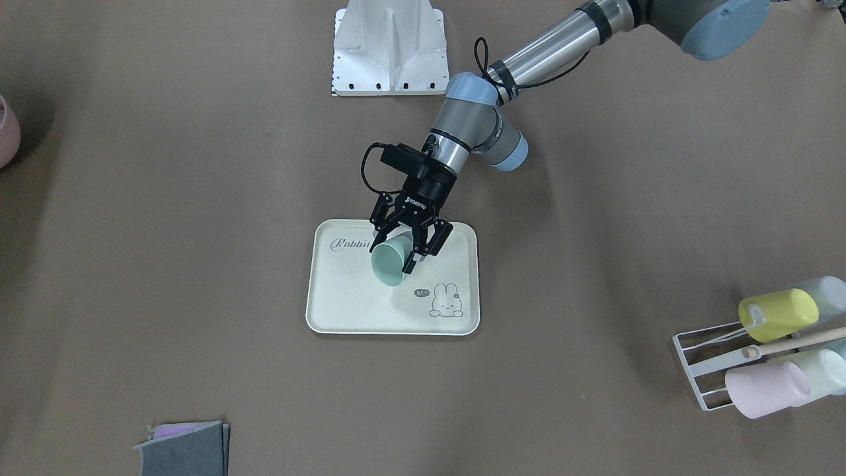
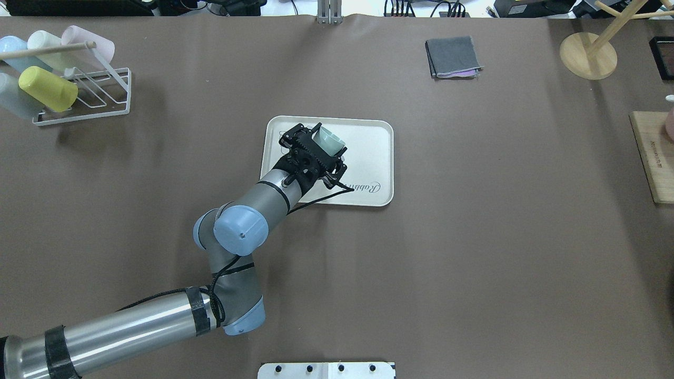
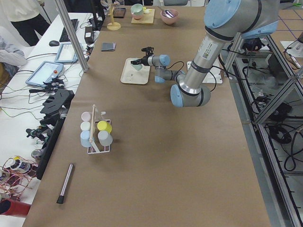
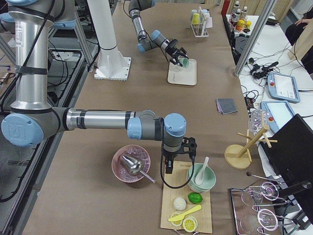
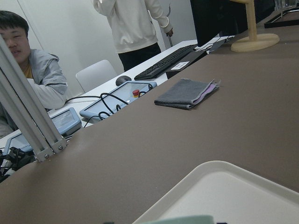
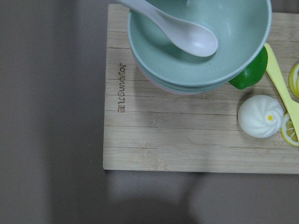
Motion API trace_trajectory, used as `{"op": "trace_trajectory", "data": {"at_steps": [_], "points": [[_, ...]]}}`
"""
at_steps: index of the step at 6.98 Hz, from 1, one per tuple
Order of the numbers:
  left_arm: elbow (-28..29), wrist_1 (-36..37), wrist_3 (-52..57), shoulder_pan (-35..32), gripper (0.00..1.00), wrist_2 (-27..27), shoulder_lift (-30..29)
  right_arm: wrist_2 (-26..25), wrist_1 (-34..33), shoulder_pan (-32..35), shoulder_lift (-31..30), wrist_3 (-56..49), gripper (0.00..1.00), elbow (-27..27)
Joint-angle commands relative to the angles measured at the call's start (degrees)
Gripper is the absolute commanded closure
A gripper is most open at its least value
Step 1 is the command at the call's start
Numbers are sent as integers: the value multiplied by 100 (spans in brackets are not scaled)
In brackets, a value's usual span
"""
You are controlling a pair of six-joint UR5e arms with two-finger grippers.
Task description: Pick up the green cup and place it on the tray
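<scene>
Nearest the front-facing camera, a folded grey cloth is seen at the table's lower left, with a lilac layer showing at its top edge. A pink bowl is cut off by the far left edge of that view.

At the middle of the table the tray is laid flat, its "Rabbit" script at the upper left and the bunny drawing at the lower right. The green cup is held over the tray's upper half, just right of the script. It is tilted steeply, with its open mouth turned toward the camera. A shadow is cast on the tray below and to the right of it. Whether its lower rim touches the tray cannot be told.

The left gripper is closed around the cup, with one finger pressed against the cup's wall on the right and the other at its upper left. The left arm is stretched in from the upper right of the view.

At the right edge a white wire rack is stood, well apart from the tray. A yellow cup, a pink cup and paler cups are laid on it on their sides.

In the right side view the right gripper is hung over a wooden board, far from the tray. Its fingers are wide open. On the board, stacked bowls with a white spoon are shown.
</scene>
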Motion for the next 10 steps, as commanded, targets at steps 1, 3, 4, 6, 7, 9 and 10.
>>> {"op": "trace_trajectory", "data": {"at_steps": [1,3,4,6,7,9,10], "points": [[0,0,0,0,22,0,1,0,0,3,0,0,0,0],[0,-9,0,9,22,0,1,0,0,3,0,0,0,0],[0,0,0,9,22,0,1,0,0,3,0,0,0,0],[0,0,0,9,19,0,1,0,0,3,0,0,0,0],[-17,-9,0,9,19,0,1,0,0,3,0,0,0,0],[-18,-166,0,9,20,0,36,0,0,3,0,0,0,0],[-18,-280,0,18,20,0,71,0,0,3,0,0,0,0]]}}
